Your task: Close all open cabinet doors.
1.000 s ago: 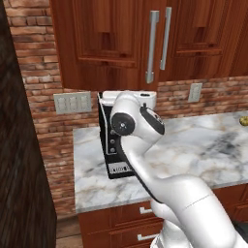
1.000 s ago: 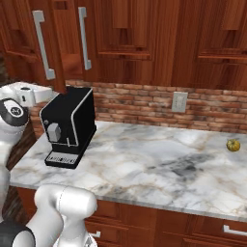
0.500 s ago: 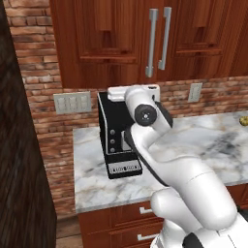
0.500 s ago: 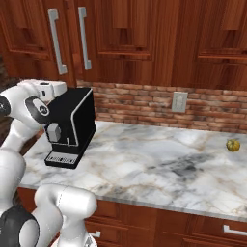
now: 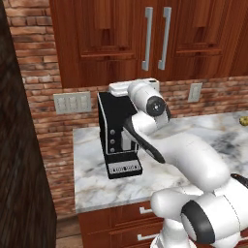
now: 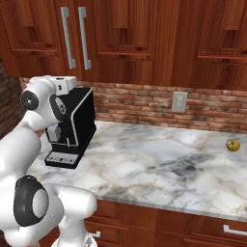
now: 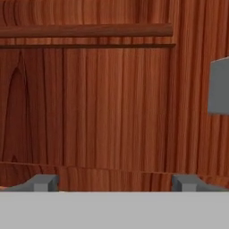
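The reddish-brown cabinet doors [image 5: 104, 43] [image 6: 120, 34] hang above the counter, and both look flush with the cabinet front. Their two silver bar handles [image 5: 146, 38] [image 6: 66, 37] stand side by side and parallel. My hand sits just above the black coffee machine [image 5: 118, 135] [image 6: 72, 125], below the doors. In the hand view a door panel [image 7: 98, 103] is close in front, with a grey handle end [image 7: 219, 87] at the right edge. My gripper [image 7: 114, 183] is open, its fingertips wide apart with nothing between them.
A marble counter [image 6: 159, 164] runs to the right, with a small yellow-green fruit [image 6: 233, 145] far right. There is a brick backsplash with a light switch plate [image 5: 71, 102] and an outlet [image 6: 179, 102]. A dark tall wall [image 5: 19, 169] stands at the left. Drawer fronts [image 6: 217, 231] lie below.
The left door of the pair has swung inward, its handle moving up beside the other handle. My hand has followed it rightward, toward the cabinet front.
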